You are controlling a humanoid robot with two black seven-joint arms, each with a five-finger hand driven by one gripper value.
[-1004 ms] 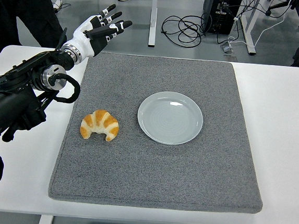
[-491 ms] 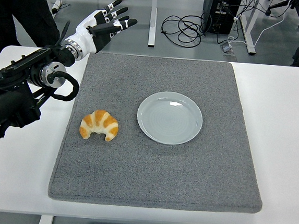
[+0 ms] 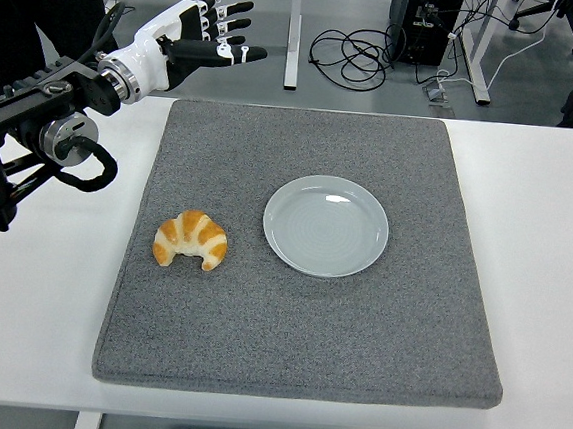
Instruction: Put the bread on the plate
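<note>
Raised in the upper left of the frame, the left hand (image 3: pixel 204 35) was held with its fingers (image 3: pixel 230 51) spread and straight, gripping nothing, above the far left corner of the grey mat (image 3: pixel 298 316). Its black arm (image 3: pixel 43 133) was seen entering from the left edge, over the white table (image 3: pixel 545 247). Lower down, in the left half of the mat, the bread (image 3: pixel 191 238), a golden croissant with its curved back toward the top of the frame, was laid flat on the felt. Just right of it, apart and not touching, the pale grey plate (image 3: pixel 326 225) was set near the centre of the mat, with nothing on it. Cables (image 3: pixel 356 52) were strewn on the floor at the upper centre.
</note>
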